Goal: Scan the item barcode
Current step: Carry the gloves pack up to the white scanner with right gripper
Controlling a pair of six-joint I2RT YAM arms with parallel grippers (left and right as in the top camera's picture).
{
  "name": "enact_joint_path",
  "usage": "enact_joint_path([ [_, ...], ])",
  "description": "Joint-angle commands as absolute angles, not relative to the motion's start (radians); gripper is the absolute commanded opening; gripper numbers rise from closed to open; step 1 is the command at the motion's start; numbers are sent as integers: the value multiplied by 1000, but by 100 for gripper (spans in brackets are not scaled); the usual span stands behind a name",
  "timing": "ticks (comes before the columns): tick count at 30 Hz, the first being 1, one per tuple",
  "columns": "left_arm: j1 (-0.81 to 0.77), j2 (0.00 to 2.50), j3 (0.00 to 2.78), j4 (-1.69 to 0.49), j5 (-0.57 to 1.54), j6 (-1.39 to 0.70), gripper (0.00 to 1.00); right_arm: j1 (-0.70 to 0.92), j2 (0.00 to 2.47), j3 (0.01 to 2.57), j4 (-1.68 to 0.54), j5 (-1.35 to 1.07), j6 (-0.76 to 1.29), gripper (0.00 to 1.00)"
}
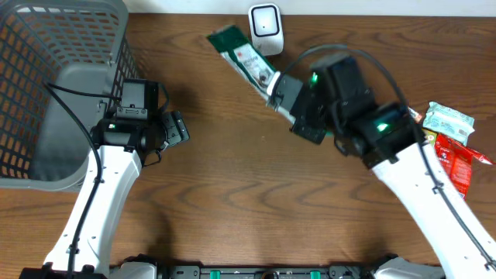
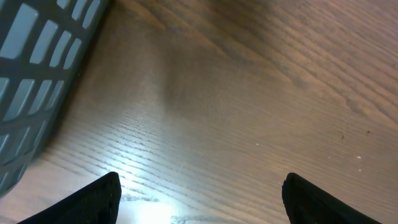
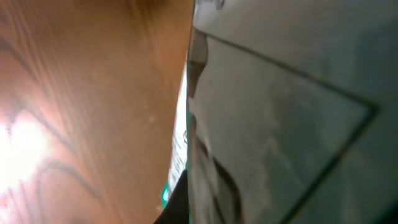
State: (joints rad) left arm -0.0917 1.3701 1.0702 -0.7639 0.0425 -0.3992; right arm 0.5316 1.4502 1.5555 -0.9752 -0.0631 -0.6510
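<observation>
A flat green-and-white foil snack packet (image 1: pixel 242 56) lies slanted in the upper centre of the overhead view. Its upper end is just beside a small white box-shaped barcode scanner (image 1: pixel 265 27) at the top edge. Its lower end is pinched in the right gripper (image 1: pixel 273 91), whose jaws are closed on it. The right wrist view is too close and blurred to show more than a white-and-green edge against the brown wooden table (image 1: pixel 232 194). The left gripper (image 1: pixel 180 128) sits at centre left beside a grey plastic lattice basket (image 1: pixel 46 85) that fills the upper left corner. In its wrist view its black fingers (image 2: pixel 102 199) stand wide apart over bare wood, holding nothing. At the right edge lie a white-and-green wrapped packet (image 1: pixel 448 120) and a red foil packet (image 1: pixel 459 164).
</observation>
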Motion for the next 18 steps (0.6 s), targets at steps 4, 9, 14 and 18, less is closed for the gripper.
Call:
enact_joint_path([
  [4,-88,1359,1071,-770,33,-401,84,537,1637,1915,-1133,9,-800,1],
  [9,-88,1359,1071,-770,33,-401,84,566,1790,2125,-1170,139,-867,1],
  [14,-88,1359,1071,-770,33,-401,84,582,1905,2160,-1073,238,-993,1],
  [18,-88,1359,1071,-770,33,-401,84,583,2007,2160,-931,325,-1085,1],
])
